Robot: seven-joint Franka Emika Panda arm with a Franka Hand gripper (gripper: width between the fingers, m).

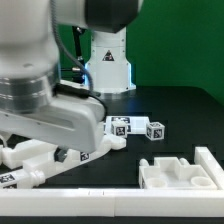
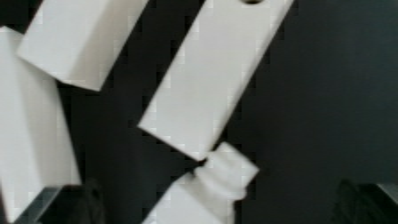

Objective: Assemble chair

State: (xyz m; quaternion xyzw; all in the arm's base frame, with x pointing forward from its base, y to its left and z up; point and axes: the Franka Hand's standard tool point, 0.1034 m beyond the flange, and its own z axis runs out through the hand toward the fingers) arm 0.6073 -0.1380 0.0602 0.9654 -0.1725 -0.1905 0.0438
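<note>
We are watching the robot arm (image 1: 45, 90) hanging low over the tabletop (image 1: 190, 110), near its front edge at the exterior view's left. The chair parts (image 1: 92, 150) are lying loose. A blocky slab (image 1: 180, 170) is sitting by the front edge at the exterior view's right. The long bars (image 1: 30, 158) are lying beneath the arm, and two small tagged pieces (image 1: 122, 126) are resting mid-tabletop. The fingers (image 2: 39, 205) are standing spread wide, gripping nothing, above the bars.

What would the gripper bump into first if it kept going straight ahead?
Probably the small white chair piece, in line between its open fingers, beside the end of the long white bar. How far off, the wrist view doesn't show.
</note>
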